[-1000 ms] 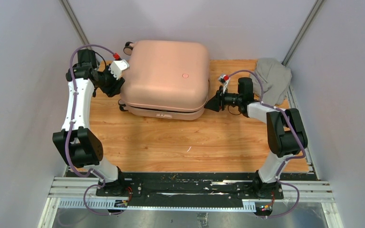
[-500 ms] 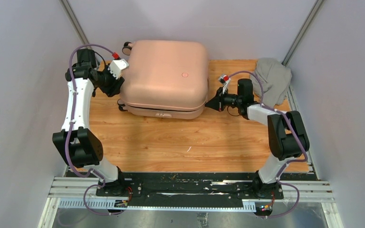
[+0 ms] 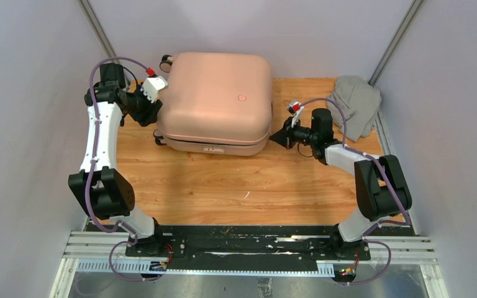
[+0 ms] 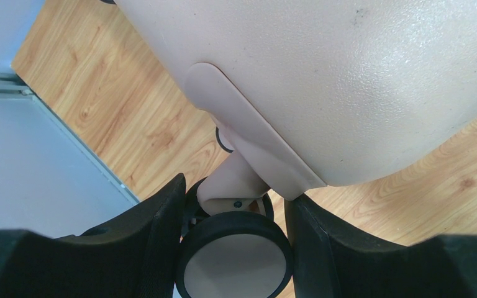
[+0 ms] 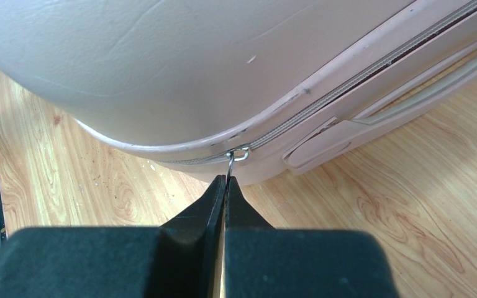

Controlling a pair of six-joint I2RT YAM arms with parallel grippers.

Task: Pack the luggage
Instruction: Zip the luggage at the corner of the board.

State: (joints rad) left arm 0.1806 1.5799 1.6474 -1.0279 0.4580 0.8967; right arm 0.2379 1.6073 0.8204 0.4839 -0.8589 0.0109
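Observation:
The pale pink luggage point(image 3: 214, 99) lies closed and flat at the back of the wooden table, its shell filling both wrist views point(image 4: 348, 81) point(image 5: 161, 62). My left gripper point(image 3: 155, 117) is at its left side, where its fingers point(image 4: 161, 230) press both sides of a black caster wheel point(image 4: 235, 257). My right gripper point(image 3: 274, 138) is at the luggage's right front corner. Its jaws point(image 5: 225, 180) are shut on the thin metal zipper pull point(image 5: 230, 162), which hangs from the slider on the zip line.
A grey cloth bundle point(image 3: 355, 104) lies at the back right of the table, behind my right arm. A side handle point(image 5: 397, 108) runs along the luggage below the zip. Grey walls close in both sides. Bare wood point(image 3: 242, 186) lies in front of the luggage.
My right gripper has closed onto the zipper pull, and the right arm's elbow has swung outward to the right. The left arm and the luggage have stayed put.

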